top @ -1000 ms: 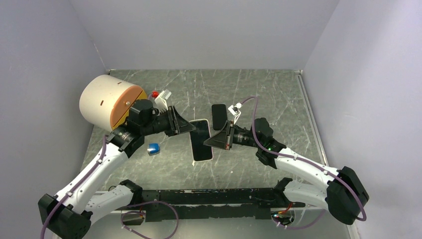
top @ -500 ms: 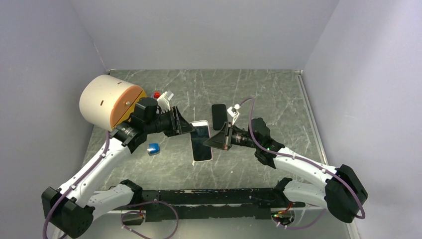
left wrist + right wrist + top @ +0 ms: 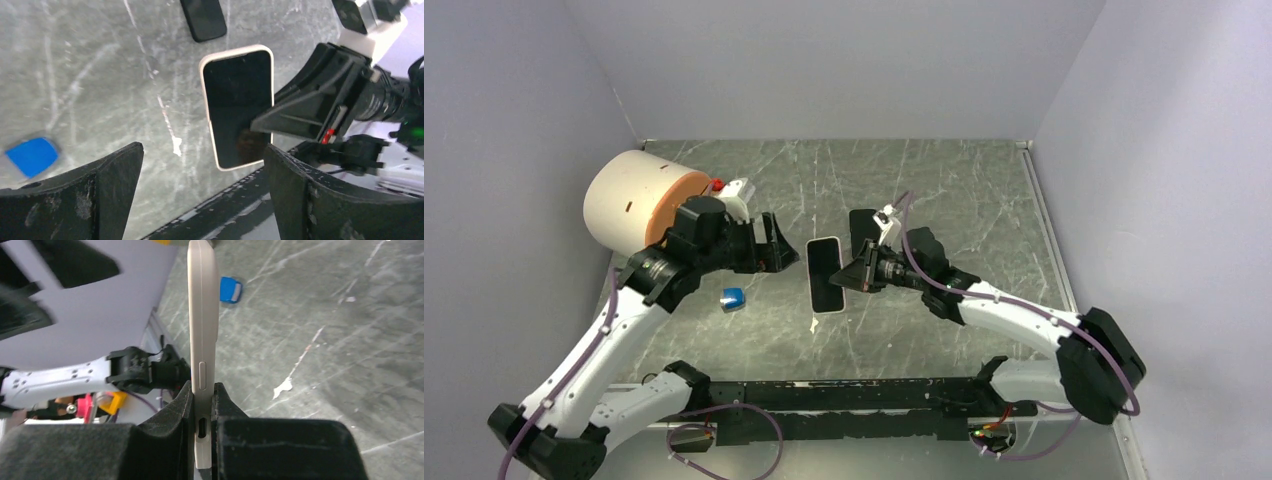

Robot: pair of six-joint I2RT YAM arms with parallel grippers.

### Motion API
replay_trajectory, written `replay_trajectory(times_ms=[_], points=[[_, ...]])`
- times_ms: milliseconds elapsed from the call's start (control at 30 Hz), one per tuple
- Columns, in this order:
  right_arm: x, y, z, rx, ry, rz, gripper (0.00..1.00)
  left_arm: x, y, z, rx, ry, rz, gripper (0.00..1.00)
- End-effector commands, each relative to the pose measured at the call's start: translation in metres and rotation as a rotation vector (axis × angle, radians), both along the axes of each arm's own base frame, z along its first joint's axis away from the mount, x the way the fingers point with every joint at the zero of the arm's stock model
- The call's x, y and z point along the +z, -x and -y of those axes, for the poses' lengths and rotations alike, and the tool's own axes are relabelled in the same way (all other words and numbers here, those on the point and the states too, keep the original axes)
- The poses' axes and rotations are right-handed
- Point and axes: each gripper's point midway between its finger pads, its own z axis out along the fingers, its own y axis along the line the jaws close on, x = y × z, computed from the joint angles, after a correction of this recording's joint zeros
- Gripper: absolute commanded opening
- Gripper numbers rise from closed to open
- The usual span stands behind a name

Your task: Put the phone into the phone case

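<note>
Right fingers (image 3: 170,410) narrow, pinching phone case (image 3: 202,315) by its right edge; black phone (image 3: 237,95) inside. Left fingers (image 3: 100,190) spread wide, just left of case, not touching.

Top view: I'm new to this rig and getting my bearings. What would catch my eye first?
A black phone framed by the pale beige phone case is held over the middle of the table, pinched from the right by the right claw. The left claw gapes open just left of it, with nothing between its fingers. At the rear left lies a big cream drum with an orange face.
</note>
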Motion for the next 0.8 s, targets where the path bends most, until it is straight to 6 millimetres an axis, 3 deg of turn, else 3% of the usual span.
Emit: replay_trajectory(times_ms=[0, 167, 367, 467, 533, 767], points=[[0.021, -0.035, -0.014, -0.068, 0.001, 0.084, 0.0, 0.019, 0.001, -0.032, 0.036, -0.128, 0.151, 0.94], [-0.004, -0.059, -0.035, -0.06, 0.069, 0.042, 0.0, 0.019, 0.006, -0.047, 0.043, -0.175, 0.226, 0.94], [-0.028, -0.095, -0.054, -0.025, 0.113, 0.052, 0.0, 0.002, 0.011, -0.054, 0.049, -0.188, 0.257, 0.94], [-0.042, -0.12, -0.053, -0.06, 0.143, 0.045, 0.0, 0.004, 0.013, -0.05, 0.027, -0.169, 0.272, 0.94], [-0.066, -0.136, -0.051, -0.071, 0.212, 0.002, 0.0, 0.005, 0.012, -0.049, 0.023, -0.17, 0.277, 0.94], [-0.106, -0.169, -0.038, -0.084, 0.307, -0.073, 0.0, 0.005, 0.013, -0.052, 0.028, -0.184, 0.271, 0.94]])
